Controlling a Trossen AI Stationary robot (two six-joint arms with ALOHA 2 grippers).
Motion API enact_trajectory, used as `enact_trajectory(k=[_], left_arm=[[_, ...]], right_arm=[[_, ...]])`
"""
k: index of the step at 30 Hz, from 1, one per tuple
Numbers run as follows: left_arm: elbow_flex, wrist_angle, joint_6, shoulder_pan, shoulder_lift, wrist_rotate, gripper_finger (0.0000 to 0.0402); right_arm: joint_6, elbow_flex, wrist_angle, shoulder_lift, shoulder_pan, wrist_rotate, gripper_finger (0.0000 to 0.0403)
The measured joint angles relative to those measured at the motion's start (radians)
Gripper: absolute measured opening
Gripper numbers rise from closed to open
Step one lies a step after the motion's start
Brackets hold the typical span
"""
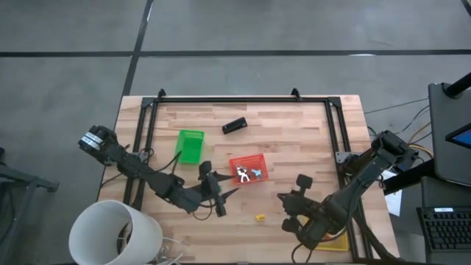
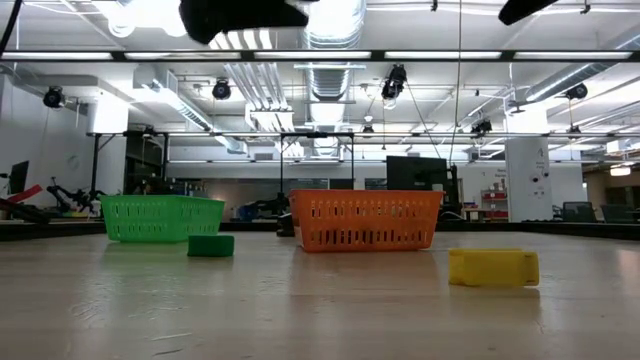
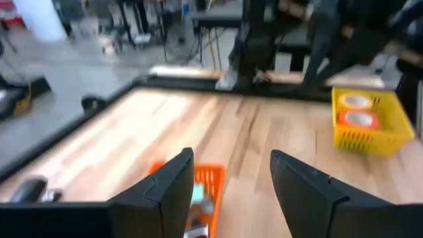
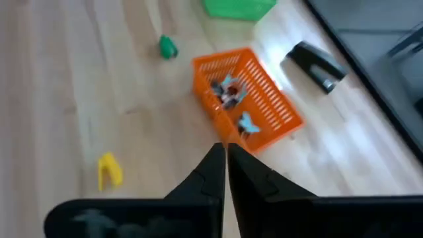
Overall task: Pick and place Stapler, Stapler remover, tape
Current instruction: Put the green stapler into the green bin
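Note:
The black stapler [image 1: 234, 126] [image 4: 316, 64] lies flat on the far middle of the table. An orange bin [image 1: 249, 169] [image 4: 248, 99] holds small stapler removers. A small yellow piece [image 1: 260, 218] [image 2: 493, 267] and a small green piece [image 4: 167, 46] [image 2: 210, 245] lie on the wood. Tape rolls, one yellow [image 3: 355, 101] and one orange [image 3: 357, 119], sit in a yellow bin [image 3: 386, 132]. My left gripper [image 1: 224, 200] [image 3: 228, 178] hovers open, just left of the orange bin. My right gripper [image 1: 283, 199] [image 4: 223, 151] hovers shut, right of that bin and above the table.
A green bin [image 1: 191, 145] [image 2: 160, 217] stands left of the orange one. The yellow bin [image 1: 333, 240] sits at the near right edge under the right arm. A white bucket [image 1: 114, 232] stands off the near left corner. A black frame [image 1: 235, 99] borders the table.

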Motion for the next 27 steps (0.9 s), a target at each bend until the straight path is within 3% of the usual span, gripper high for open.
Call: enact_trajectory(k=[4,9,14,18,23,27], left_arm=[[0.000,-0.100,-0.092,0.000,0.000,0.053,0.0202],[0.000,-0.122,-0.078,0.013,0.000,0.190,0.0202],[0.000,-0.229,-0.101,0.022,0.000,0.227,0.0202],[0.000,-0.329,-0.099,0.027,0.003,0.362,0.0202],[0.000,-0.425,-0.151,0.031,0.011,0.365,0.0202],[0.000,-0.570,-0.176,0.031,0.006,0.361,0.0202]], right_arm=[[-0.014,-0.024,0.019,0.000,-0.033,0.025,0.0008],[-0.064,-0.063,0.088,-0.002,-0.064,0.025,0.0008],[-0.153,-0.098,0.202,-0.007,-0.087,0.016,0.0008],[-0.192,-0.106,0.237,-0.008,-0.089,0.021,0.0008],[-0.195,-0.107,0.235,-0.014,-0.099,0.019,0.0008],[-0.195,-0.111,0.247,-0.014,-0.111,-0.056,0.0008]])
